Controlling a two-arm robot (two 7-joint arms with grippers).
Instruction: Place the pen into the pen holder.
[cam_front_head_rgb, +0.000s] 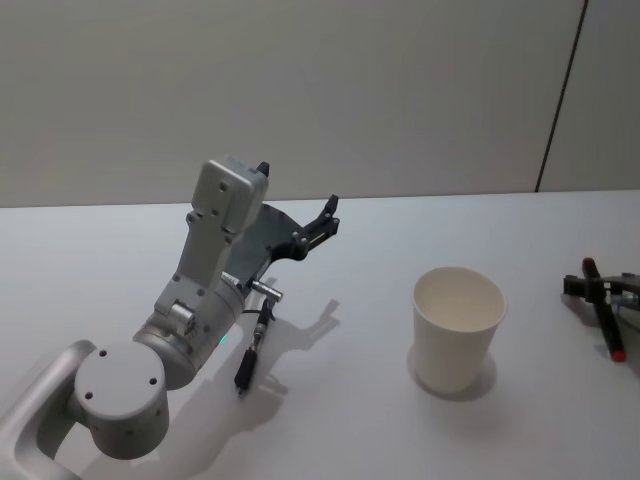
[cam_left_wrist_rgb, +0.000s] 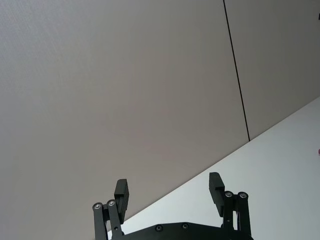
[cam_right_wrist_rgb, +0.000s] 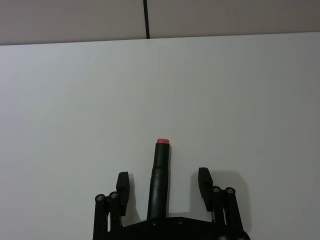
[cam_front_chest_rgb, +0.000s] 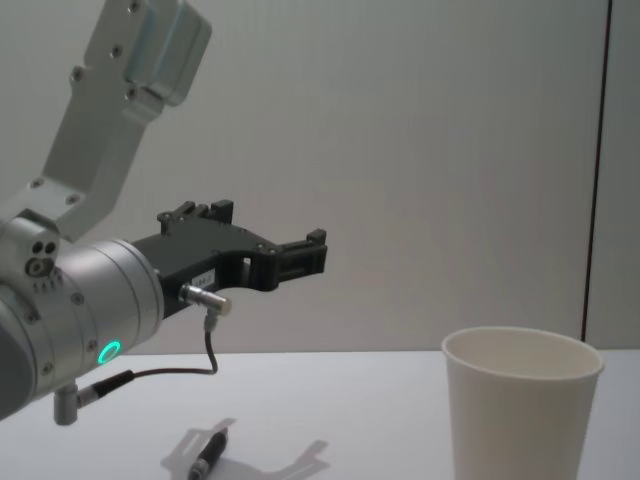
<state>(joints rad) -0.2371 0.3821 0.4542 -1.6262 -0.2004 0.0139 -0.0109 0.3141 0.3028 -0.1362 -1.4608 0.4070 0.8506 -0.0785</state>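
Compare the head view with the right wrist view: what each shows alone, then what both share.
Head view alone: the paper cup, upright, and the left gripper, raised and open. Right wrist view alone: the right gripper open, a finger on either side of the pen, neither touching it. Both: the black, red-ended pen lying on the white table at the right gripper.

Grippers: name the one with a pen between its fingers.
The right gripper: its open fingers flank the red-tipped pen on the table. The left gripper is raised, open and empty.
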